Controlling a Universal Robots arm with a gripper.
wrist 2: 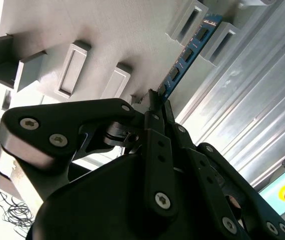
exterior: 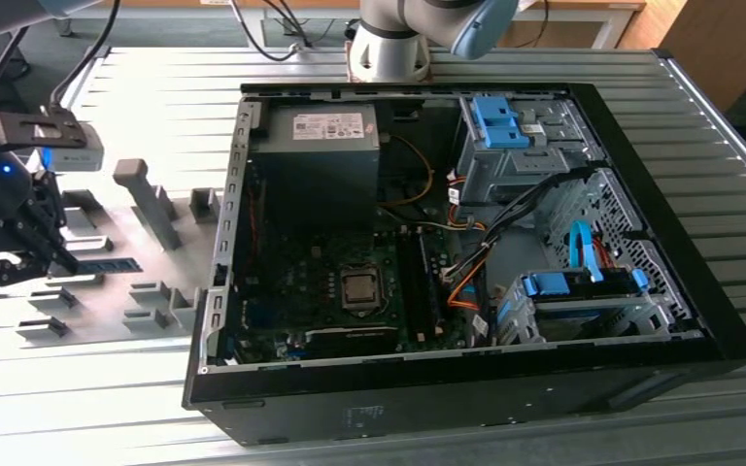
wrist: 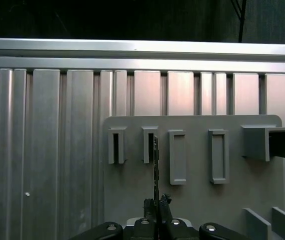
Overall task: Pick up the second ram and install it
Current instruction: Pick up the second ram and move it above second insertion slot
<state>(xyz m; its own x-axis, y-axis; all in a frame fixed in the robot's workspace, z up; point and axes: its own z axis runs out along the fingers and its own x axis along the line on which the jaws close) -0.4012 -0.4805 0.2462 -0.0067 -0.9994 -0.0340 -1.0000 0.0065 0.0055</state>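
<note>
**Gripper point(wrist: 157, 204) clamped on the second ram point(wrist 2: 187, 55); stick clear of its fixture**

Across the slatted metal table point(exterior: 477, 68) the open computer case point(exterior: 477, 413) lies on its side; the motherboard point(exterior: 283, 286) faces up, and its long black memory slots point(exterior: 415, 277) are well apart from the arm's end; whether any slot is filled I cannot tell. On the exterior view's left sits the grey fixture plate point(wrist: 197, 200); the stick is held above it, its far end free in the air; the fingers point(wrist 2: 157, 130) are pressed together on its near end in both wrist views. By my reading the grasp is made and the stick lifted clear; carrying to the case and seating in a slot are both undone.
</note>
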